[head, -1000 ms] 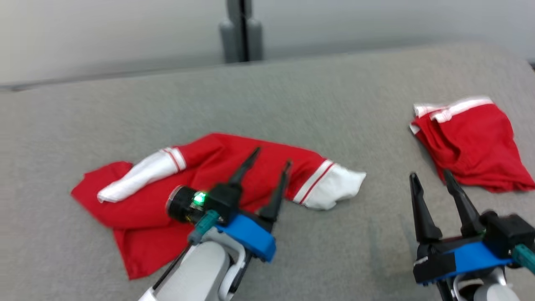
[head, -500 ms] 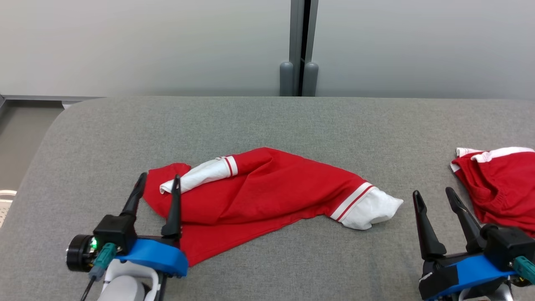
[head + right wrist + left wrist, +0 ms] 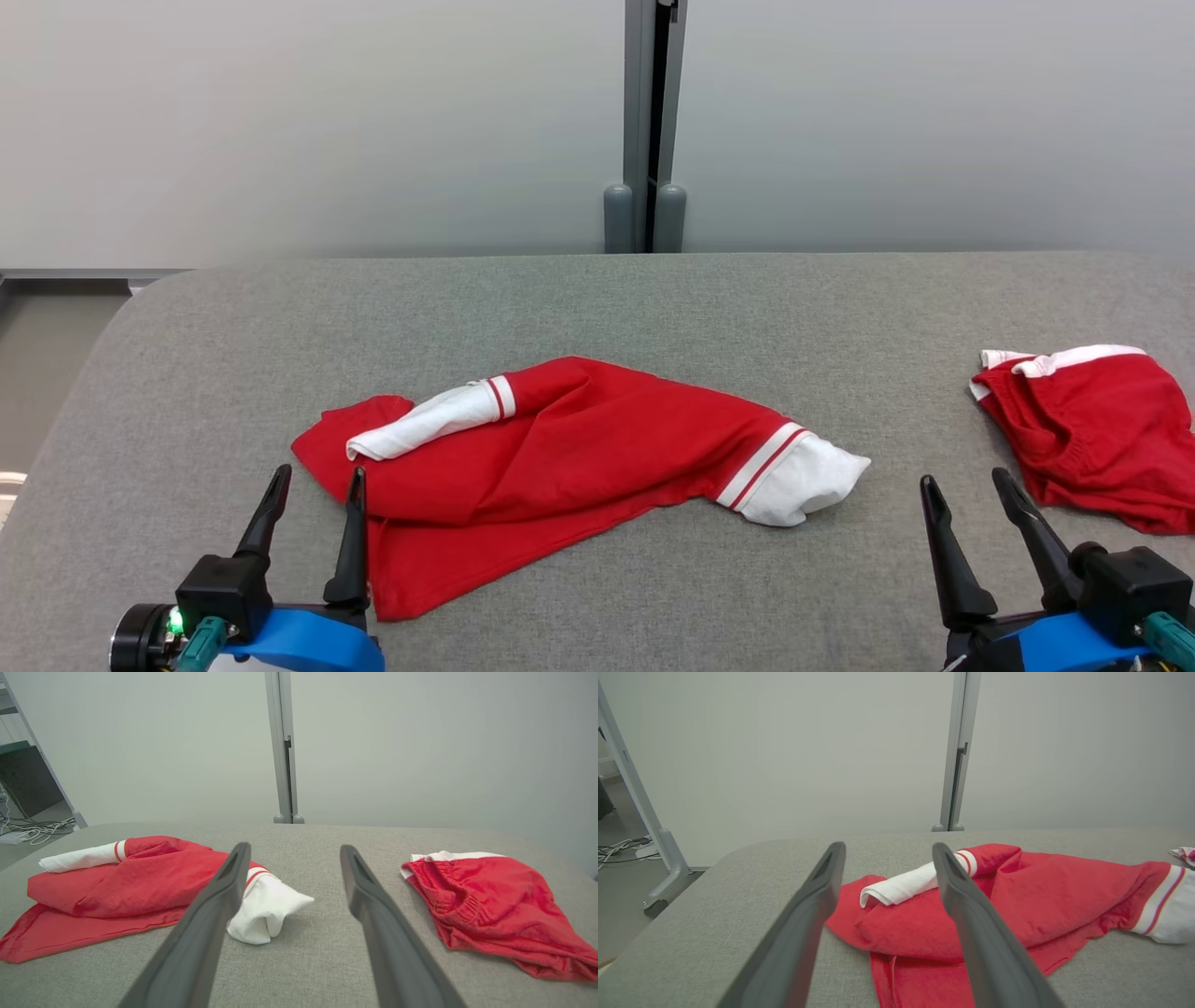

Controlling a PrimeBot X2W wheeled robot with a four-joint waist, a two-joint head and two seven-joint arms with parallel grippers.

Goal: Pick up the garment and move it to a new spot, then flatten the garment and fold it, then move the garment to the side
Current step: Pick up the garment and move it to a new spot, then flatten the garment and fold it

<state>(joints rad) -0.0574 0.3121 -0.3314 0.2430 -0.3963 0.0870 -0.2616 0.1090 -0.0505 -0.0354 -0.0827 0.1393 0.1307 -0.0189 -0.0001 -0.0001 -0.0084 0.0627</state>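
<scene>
Both sets of jaws spread wide, nothing held. My left gripper [image 3: 318, 471] hovers at the near-left edge of the red long-sleeved shirt [image 3: 579, 439]; my right gripper [image 3: 963, 478] is over the bare grey table [image 3: 597, 299], between the shirt and the red shorts [image 3: 1092, 429]. Shirt lies bunched mid-table, one sleeve across it. Pick-up step, I judge; next I need a pinch on an edge. No brand, label or writing readable.

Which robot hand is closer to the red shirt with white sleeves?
Left. The left hand sits at the near-left corner of the shirt, one finger by its edge. The right hand is off past the white sleeve, apart from it.
</scene>
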